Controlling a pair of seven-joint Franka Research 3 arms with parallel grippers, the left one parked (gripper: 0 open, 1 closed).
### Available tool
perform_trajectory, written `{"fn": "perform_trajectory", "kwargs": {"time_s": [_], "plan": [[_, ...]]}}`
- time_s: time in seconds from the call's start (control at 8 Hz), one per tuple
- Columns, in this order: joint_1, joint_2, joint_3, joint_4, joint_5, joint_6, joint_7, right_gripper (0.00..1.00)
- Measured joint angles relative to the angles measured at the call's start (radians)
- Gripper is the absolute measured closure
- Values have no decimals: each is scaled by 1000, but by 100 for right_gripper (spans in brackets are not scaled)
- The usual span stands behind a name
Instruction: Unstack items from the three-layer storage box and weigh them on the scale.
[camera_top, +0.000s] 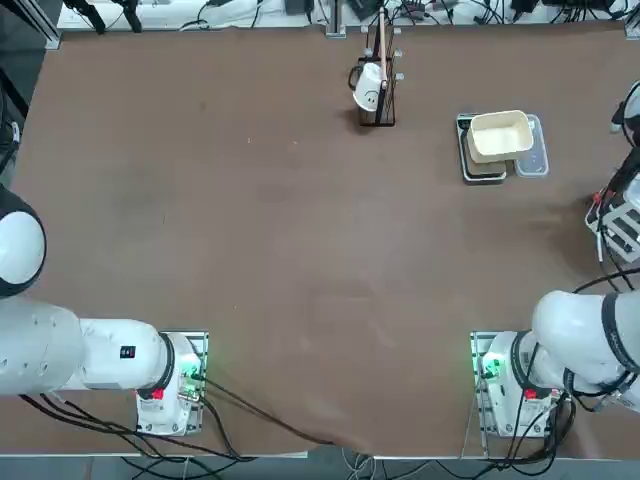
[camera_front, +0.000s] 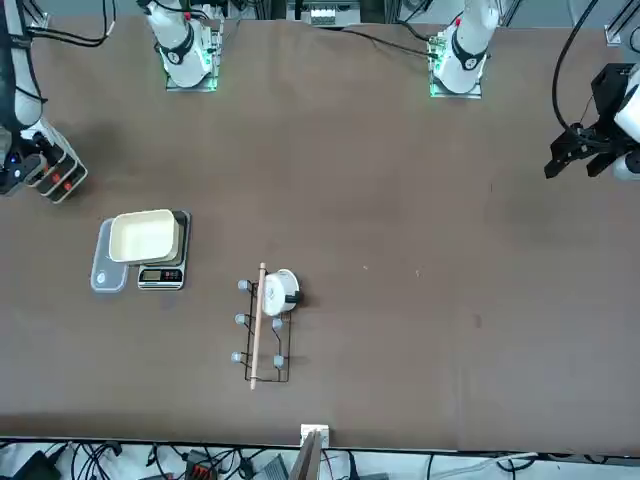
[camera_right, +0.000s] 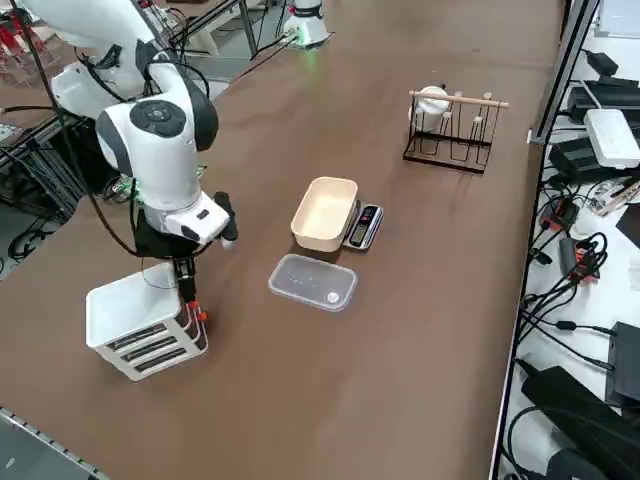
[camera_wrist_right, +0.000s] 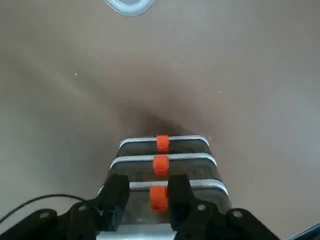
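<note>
The three-layer storage box, white with grey drawers and orange handles, stands near the table's right edge. My right gripper hangs at its front top corner. In the wrist view the gripper has its fingers apart on either side of the top drawer's orange handle; one finger is close against the handle and the other stands off it. The scale lies further in, with a cream tub on it. The items are in plain view.
A clear plastic tray lies between the scale and the storage box. A dark wire stand with a white cup is at the far side of the table. Cables hang beside the box.
</note>
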Motion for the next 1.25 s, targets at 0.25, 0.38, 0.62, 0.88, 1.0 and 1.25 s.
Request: {"fn": "perform_trajectory", "kwargs": {"time_s": [0.25,0.38,0.62,0.88,1.0,1.25], "plan": [[0,3,4,0,-12,0,-8,53],[-1,6,4,0,-15,1,-9,53],[-1,14,4,0,-31,6,-9,53],[-3,17,3,1,-68,12,-9,53],[-3,17,3,1,-71,14,-9,53],[-3,17,3,1,-71,15,-9,56]]}}
